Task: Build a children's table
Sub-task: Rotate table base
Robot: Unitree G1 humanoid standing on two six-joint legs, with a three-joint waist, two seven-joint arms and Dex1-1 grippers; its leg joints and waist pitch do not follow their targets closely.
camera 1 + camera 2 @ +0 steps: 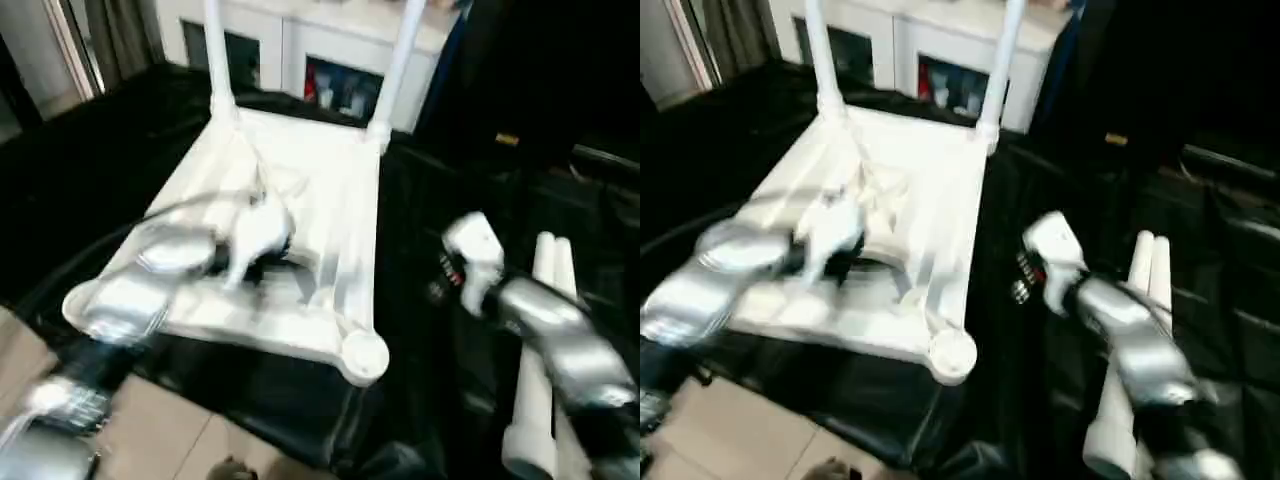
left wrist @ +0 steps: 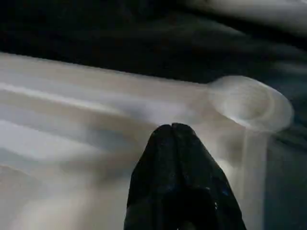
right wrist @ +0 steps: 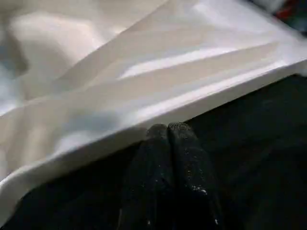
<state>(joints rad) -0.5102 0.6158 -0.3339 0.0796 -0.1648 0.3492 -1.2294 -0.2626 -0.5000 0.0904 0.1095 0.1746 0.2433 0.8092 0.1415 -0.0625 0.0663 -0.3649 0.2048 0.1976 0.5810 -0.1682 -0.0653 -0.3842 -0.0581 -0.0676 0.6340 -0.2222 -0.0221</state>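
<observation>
The table top [image 1: 300, 210] lies upside down on a black sheet [image 1: 440, 380], ribbed underside up. Its near edge is close to the sheet's border, where tan floor [image 1: 150, 430] begins. Two legs [image 1: 398, 60] stand upright in the two far corner sockets. The near right socket [image 1: 364, 354] is open, and no leg stands in the near left corner, which is partly hidden behind the left forearm. Two more legs [image 1: 540, 350] lie side by side on the sheet, to the right of the top and apart from it. So there are four legs in total: two fitted, two loose.

The left gripper [image 2: 172, 132] is over the near part of the underside, its jaws pressed together and holding nothing; in the left wrist view the open socket is just beyond its tips. The right gripper [image 3: 167, 130] is over the dark strip of sheet between the top's right edge and the loose legs, jaws also together and empty. This strip is free of things.

Behind the far edge stands a white cabinet [image 1: 330, 50] with glass doors, close to the two upright legs. The sheet left of the top is bare.
</observation>
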